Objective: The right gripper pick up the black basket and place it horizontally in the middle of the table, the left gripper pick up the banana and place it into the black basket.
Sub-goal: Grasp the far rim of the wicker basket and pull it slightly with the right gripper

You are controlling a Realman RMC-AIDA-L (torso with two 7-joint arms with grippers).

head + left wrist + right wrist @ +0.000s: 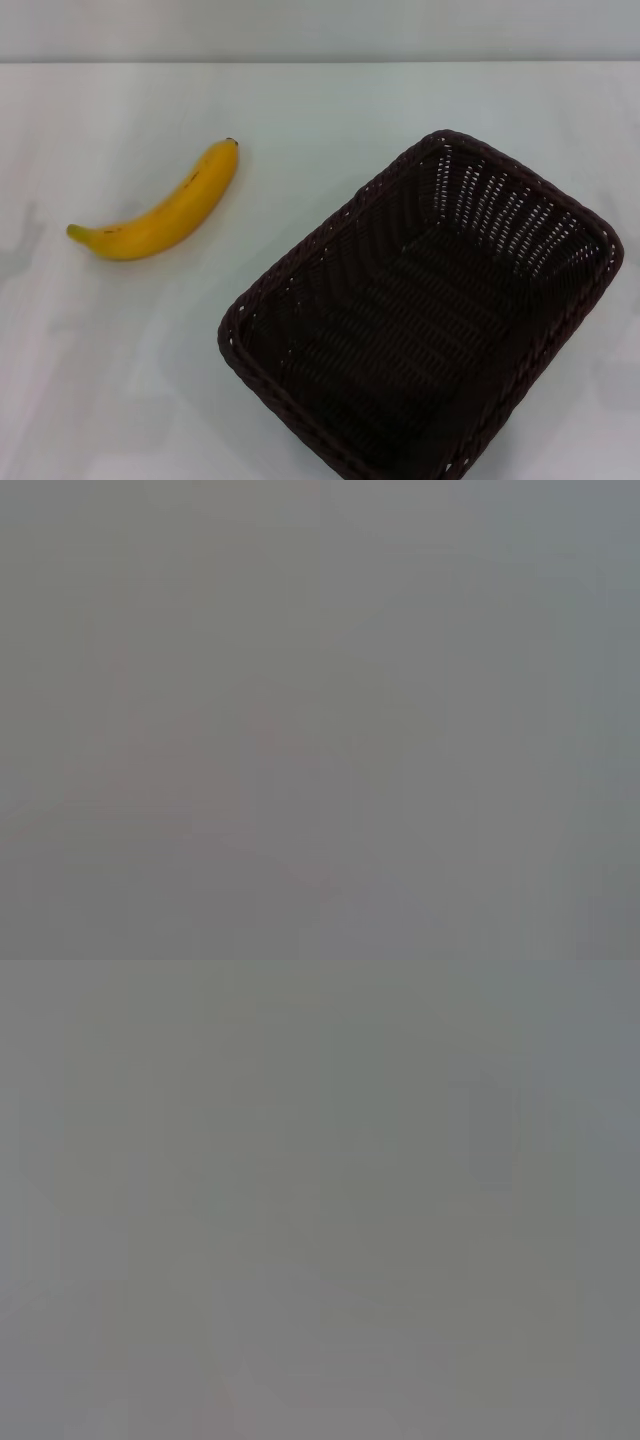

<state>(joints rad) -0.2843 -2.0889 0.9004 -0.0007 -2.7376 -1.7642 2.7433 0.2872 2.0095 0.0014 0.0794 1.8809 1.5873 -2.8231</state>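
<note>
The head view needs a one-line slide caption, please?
Empty black basket sits askew on the white table, banana apart to its left.

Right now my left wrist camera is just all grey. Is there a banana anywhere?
Observer: Yes. The head view shows a banana lying on the table, on the robot's left side.
Operator: Where's the basket?
Observer: The basket sits to the banana's right, apart from it and turned at a slant.
Operator: Is anything inside it?
Observer: No, it is empty.
</note>
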